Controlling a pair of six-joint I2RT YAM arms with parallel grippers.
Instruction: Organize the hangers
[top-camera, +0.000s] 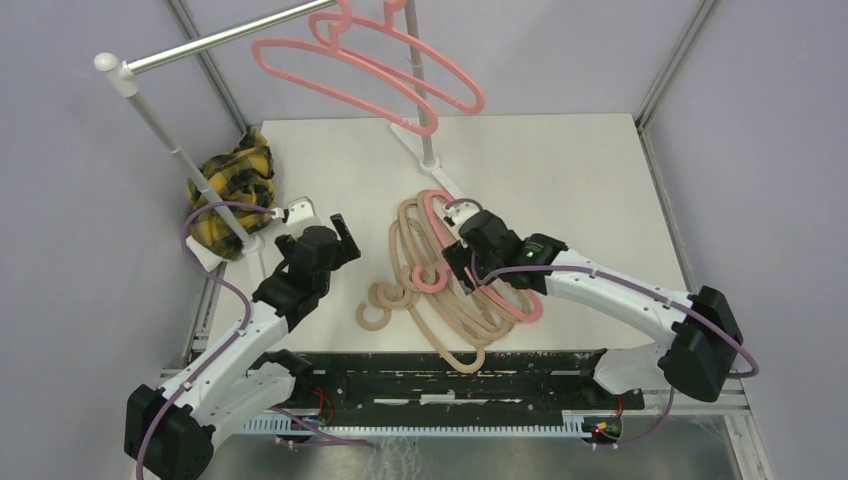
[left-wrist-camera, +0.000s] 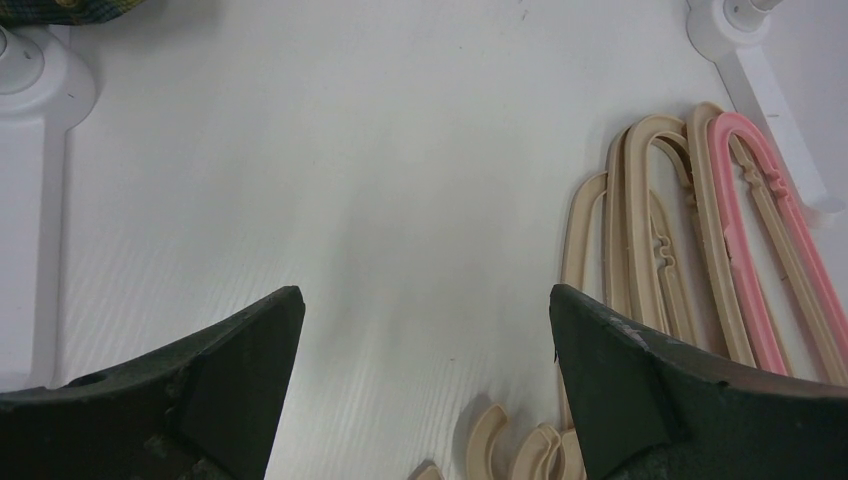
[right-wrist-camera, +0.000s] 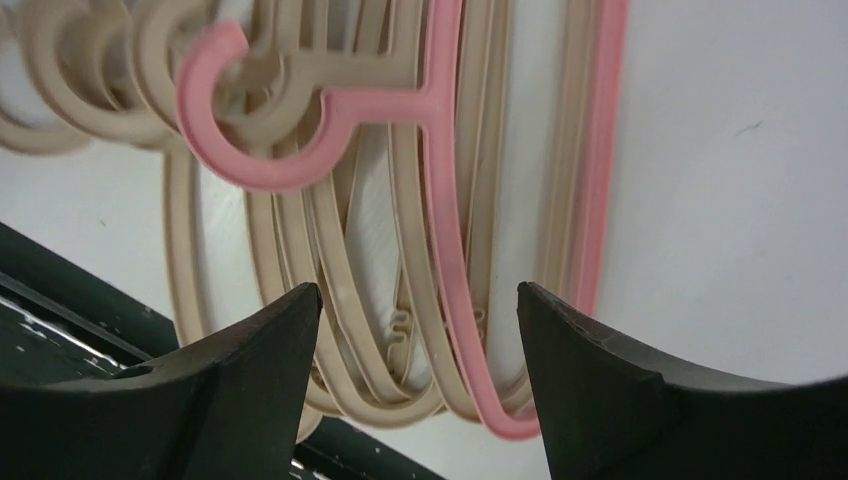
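Note:
Two salmon-pink hangers (top-camera: 370, 65) hang on the rail at the back. A pile of several beige-tan hangers (top-camera: 450, 310) lies on the table with one pink hanger (top-camera: 505, 300) on top. My right gripper (top-camera: 462, 268) is open just above the pile. In the right wrist view its jaws (right-wrist-camera: 417, 295) straddle the pink hanger's arm (right-wrist-camera: 450, 260) and beige loops (right-wrist-camera: 350, 330), gripping nothing. The pink hook (right-wrist-camera: 250, 110) lies further ahead. My left gripper (top-camera: 318, 235) is open and empty, left of the pile. Its wrist view (left-wrist-camera: 425, 300) shows bare table, with the pile (left-wrist-camera: 650, 250) at the right.
A white clothes rack with a metal rail (top-camera: 215, 45) stands at the back, its feet (top-camera: 425, 150) on the table. A yellow-black plaid cloth (top-camera: 235, 190) lies by the left post. A black rail (top-camera: 450, 375) runs along the near edge. Beige hooks (top-camera: 385, 300) stick out left of the pile.

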